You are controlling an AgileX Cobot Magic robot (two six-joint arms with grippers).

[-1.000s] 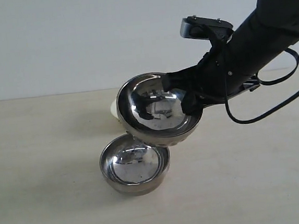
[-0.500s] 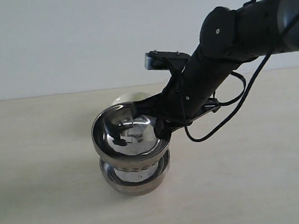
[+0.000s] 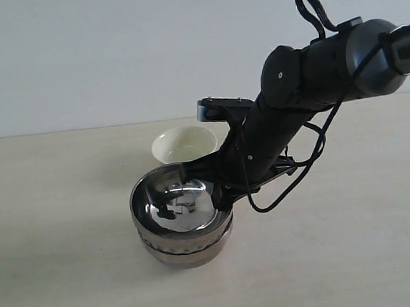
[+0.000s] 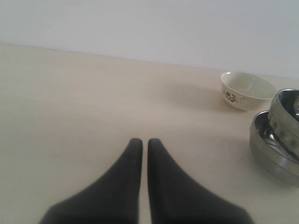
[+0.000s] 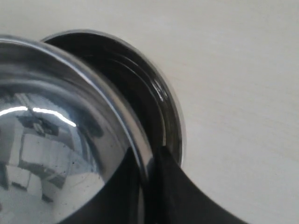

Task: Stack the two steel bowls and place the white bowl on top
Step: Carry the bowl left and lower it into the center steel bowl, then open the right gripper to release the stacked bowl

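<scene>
Right claw (image 5: 148, 168) grips the upper steel bowl (image 3: 160, 193) by its rim, nested in the lower steel bowl (image 3: 188, 252); left claw (image 4: 141, 143) together, empty.

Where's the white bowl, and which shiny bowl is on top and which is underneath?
white bowl (image 3: 182, 142): exterior view, on its inside.
top steel bowl (image 3: 162, 200): exterior view, on its inner wall.
bottom steel bowl (image 3: 189, 257): exterior view, on its outer wall.
</scene>
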